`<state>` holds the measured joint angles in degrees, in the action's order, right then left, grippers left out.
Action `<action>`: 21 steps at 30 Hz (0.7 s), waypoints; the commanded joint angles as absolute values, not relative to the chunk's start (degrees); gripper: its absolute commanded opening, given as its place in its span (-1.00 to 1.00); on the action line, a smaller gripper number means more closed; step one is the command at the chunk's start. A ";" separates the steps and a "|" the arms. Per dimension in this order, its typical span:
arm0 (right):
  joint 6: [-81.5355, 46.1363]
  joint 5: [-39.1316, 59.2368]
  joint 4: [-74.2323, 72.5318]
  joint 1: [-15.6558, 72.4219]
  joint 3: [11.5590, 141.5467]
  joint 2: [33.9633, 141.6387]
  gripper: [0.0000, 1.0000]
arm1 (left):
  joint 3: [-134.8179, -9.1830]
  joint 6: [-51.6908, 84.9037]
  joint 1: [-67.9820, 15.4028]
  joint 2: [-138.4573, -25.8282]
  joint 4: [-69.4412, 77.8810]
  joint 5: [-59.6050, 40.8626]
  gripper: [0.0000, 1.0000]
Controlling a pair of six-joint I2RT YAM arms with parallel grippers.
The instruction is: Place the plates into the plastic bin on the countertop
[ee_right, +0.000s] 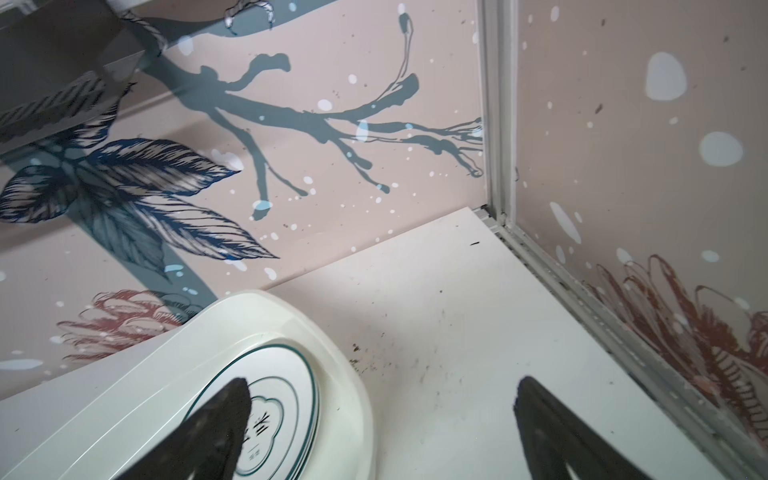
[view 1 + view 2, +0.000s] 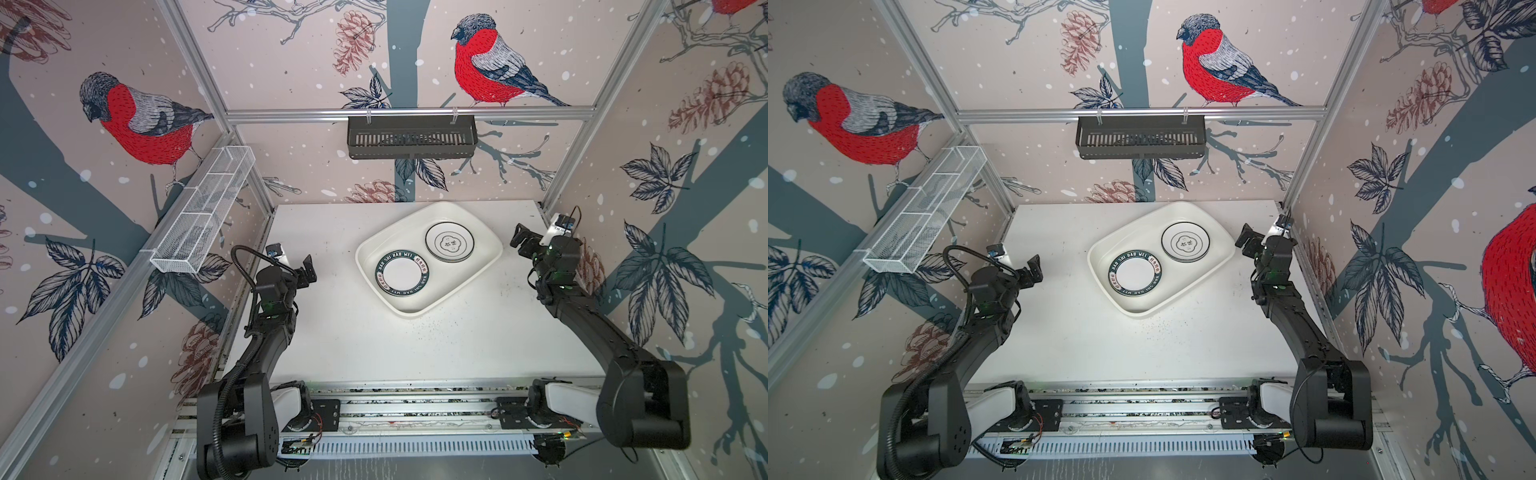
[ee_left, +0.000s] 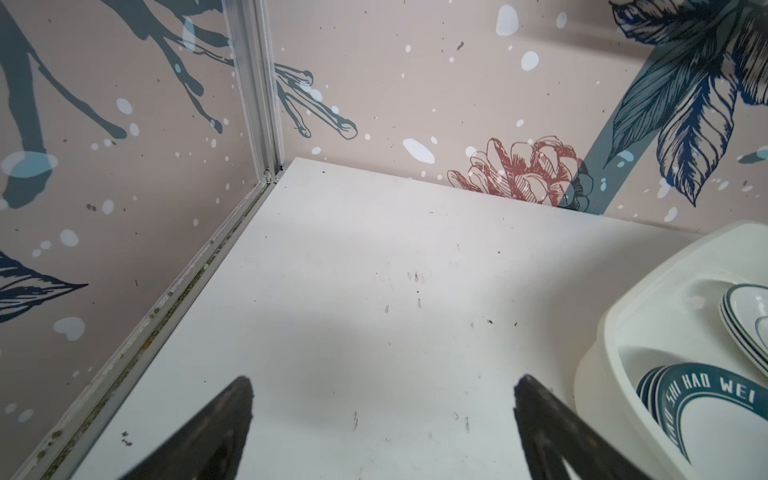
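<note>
- The left arm (image 2: 270, 299) holds the left jaws spread wide with nothing between them. They hang over bare desk (image 2: 374, 340), close to the desk's left edge.
- The right arm (image 2: 582, 307) holds the right jaws spread wide as well, gripping nothing. In the right wrist view one finger (image 1: 220, 424) shows in front of a plate and the other shows over bare desk.
- The bin (image 2: 415, 309) sits on the desk between the two pairs of jaws, askew to the desk's edges. Its right rim is just beside the right jaws, and it stands well apart from the left jaws.
- In the bin's end nearer the left jaws lies a flat stack of green-rim plates (image 2: 402, 276). Their lettering shows in the left wrist view (image 3: 706, 415).
- In the end nearer the right jaws lies a flat stack of black-rim plates (image 2: 449, 242), and the top one carries an emblem (image 1: 282, 386).
- The two stacks lie just beside each other, and I cannot tell whether they touch or how many plates each holds.
- Beyond both pairs of jaws a black basket (image 2: 411, 137) hangs on the back wall rail.
- Beyond the left jaws a wire rack (image 2: 203, 208) is fixed along the left wall.
</note>
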<state>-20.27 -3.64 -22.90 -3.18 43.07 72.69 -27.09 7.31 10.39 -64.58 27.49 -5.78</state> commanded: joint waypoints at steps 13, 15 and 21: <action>-18.06 2.51 -41.16 -9.24 37.20 81.81 0.99 | -22.49 12.68 11.95 -63.36 30.24 -5.31 0.95; -17.97 2.19 -43.15 -9.32 34.79 81.72 0.99 | -19.10 12.09 11.95 -63.95 37.46 -5.54 0.95; -15.64 2.33 -44.59 -9.20 28.16 78.45 0.99 | -11.55 9.78 11.95 -68.11 54.53 -8.17 0.95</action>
<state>-17.74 2.74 -39.42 -9.26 30.13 79.77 -13.37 11.22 11.88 -66.85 40.07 -6.17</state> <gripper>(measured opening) 0.997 0.974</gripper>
